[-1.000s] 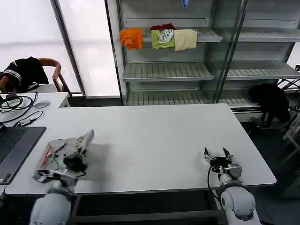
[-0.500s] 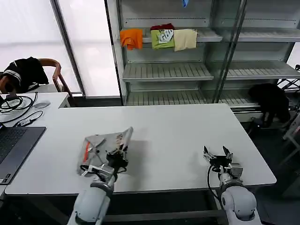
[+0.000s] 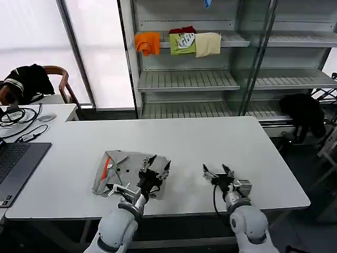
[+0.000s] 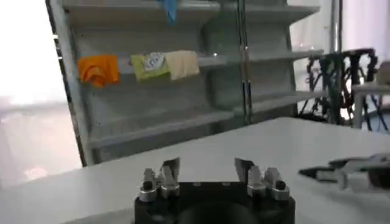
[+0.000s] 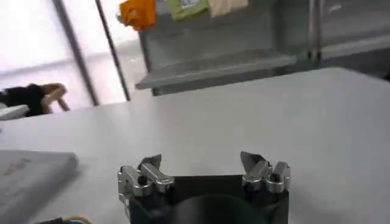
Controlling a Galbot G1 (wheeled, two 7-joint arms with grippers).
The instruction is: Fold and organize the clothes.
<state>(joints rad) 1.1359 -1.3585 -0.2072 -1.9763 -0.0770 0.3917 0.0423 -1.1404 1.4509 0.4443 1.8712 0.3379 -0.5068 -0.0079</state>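
- On the white counter (image 3: 184,142), toward its near left part, a folded light grey shirt (image 3: 124,169) is laid flat, with a collar, buttons and an orange inner stripe seen at its left end.
- At the shirt's right edge the left tool (image 3: 154,169) is held, its fingers spread wide and nothing gripped between them; whether the cloth is touched cannot be told.
- From the left wrist camera the same left tool (image 4: 207,170) is seen with its fingertips well apart and empty, raised against the shelving behind.
- Well to the right of the shirt, near the counter's front edge, the right tool (image 3: 220,173) is placed, its fingers likewise spread and nothing held.
- From the right wrist camera the right tool (image 5: 204,163) is shown released above bare counter (image 5: 256,115), with an edge of the grey shirt (image 5: 33,173) lying off to one side.
- A laptop (image 3: 16,168) is set on the counter's far left edge.
- Orange, green and cream garments (image 3: 179,43) are kept on a shelf of the rack behind.
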